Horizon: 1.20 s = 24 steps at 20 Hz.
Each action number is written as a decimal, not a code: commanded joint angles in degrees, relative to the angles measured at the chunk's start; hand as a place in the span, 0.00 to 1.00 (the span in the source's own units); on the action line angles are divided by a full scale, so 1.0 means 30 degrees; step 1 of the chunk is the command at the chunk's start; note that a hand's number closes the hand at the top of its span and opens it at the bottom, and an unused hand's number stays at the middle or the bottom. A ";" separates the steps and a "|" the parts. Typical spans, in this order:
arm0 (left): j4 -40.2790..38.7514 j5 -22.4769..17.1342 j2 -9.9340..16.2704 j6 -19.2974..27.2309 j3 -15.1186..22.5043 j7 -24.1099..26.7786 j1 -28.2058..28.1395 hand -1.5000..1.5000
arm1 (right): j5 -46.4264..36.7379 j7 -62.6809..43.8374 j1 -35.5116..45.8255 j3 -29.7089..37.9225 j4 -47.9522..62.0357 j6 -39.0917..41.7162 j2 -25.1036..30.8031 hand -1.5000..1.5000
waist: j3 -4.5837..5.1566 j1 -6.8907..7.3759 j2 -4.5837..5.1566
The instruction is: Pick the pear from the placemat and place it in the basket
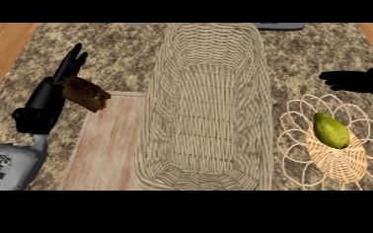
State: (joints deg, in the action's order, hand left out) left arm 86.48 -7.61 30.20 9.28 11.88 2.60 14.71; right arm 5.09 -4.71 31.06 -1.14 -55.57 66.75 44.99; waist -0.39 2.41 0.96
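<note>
A green-yellow pear [331, 131] lies on a round wicker placemat [342, 165] with a looped wire rim at the right. A long woven basket [207, 103] stands in the middle of the counter, nothing in it. My right hand [348, 80] shows at the right edge, above the placemat and apart from the pear, fingers stretched leftward. My left hand [55, 91] holds a brown bread-like chunk at the left, fingers pointing up.
A brown bread-like chunk [86, 94] is held in my left hand by the top corner of a wooden cutting board [109, 148]. A grey object [277, 26] sits at the counter's far edge behind the basket. Wooden strips border the granite at both upper corners.
</note>
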 commanded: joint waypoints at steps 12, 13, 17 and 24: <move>-0.0432 0.0063 -0.0068 -0.1060 -0.0998 0.0548 -0.0688 0.50 | -0.6071 0.9140 -0.0229 -0.2276 0.2539 -0.2071 -0.0828 0.00 | 0.0071 -0.0202 -0.0110; 0.0449 0.0452 -0.0514 -0.0254 -0.0605 -0.0287 -0.0463 0.50 | -0.6378 0.9824 -0.0855 -0.2599 0.2497 -0.3046 -0.1223 0.00 | 0.0043 -0.0143 -0.0100; 0.0843 0.0855 -0.0563 -0.0171 -0.0659 -0.1253 -0.0121 0.50 | -0.6528 1.0806 -0.0668 -0.3085 0.3272 -0.3333 -0.1361 0.00 | 0.0073 -0.0346 -0.0188; 0.0335 0.1050 -0.0540 -0.0688 -0.1089 -0.0830 -0.0084 0.50 | -0.7507 1.2984 -0.0712 -0.4726 0.4755 -0.4274 -0.1069 0.00 | 0.0075 -0.0365 -0.0177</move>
State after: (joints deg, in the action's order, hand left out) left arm 86.64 -5.43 28.73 7.08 8.65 1.76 13.75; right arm -15.51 23.25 28.86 -13.28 -44.28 47.69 41.32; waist -0.17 1.45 0.54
